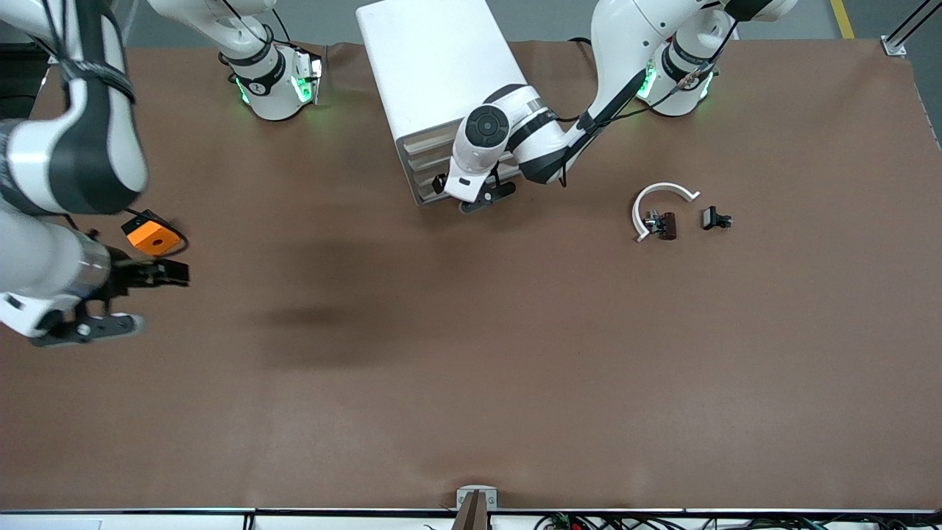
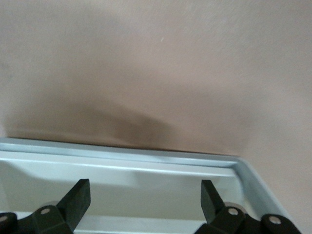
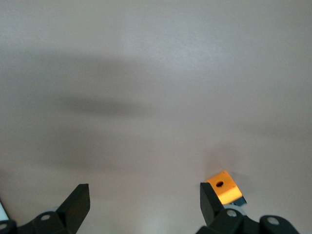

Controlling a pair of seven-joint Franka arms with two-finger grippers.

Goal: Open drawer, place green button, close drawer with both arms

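Two grippers are spread wide with nothing held. The right gripper (image 1: 163, 298) hangs high over the table (image 1: 471, 383) at the right arm's end, its jaws apart beside the orange cube (image 1: 152, 237). The button cannot be picked out for certain. A blue-grey sliver (image 3: 240, 201) touching the cube in the right wrist view may be its base. It is probably light, rigid and apt to skid, so a pinch across the flat block sides would suit better than the round cap, and the cube crowds one side. Toward the left arm's end lie a white C-shaped ring (image 1: 659, 195) and small dark parts (image 1: 666, 225). Farthest away, the left gripper (image 1: 475, 195) hovers over a pale rimmed drawer (image 2: 146, 156) in front of the white cabinet (image 1: 434, 66).
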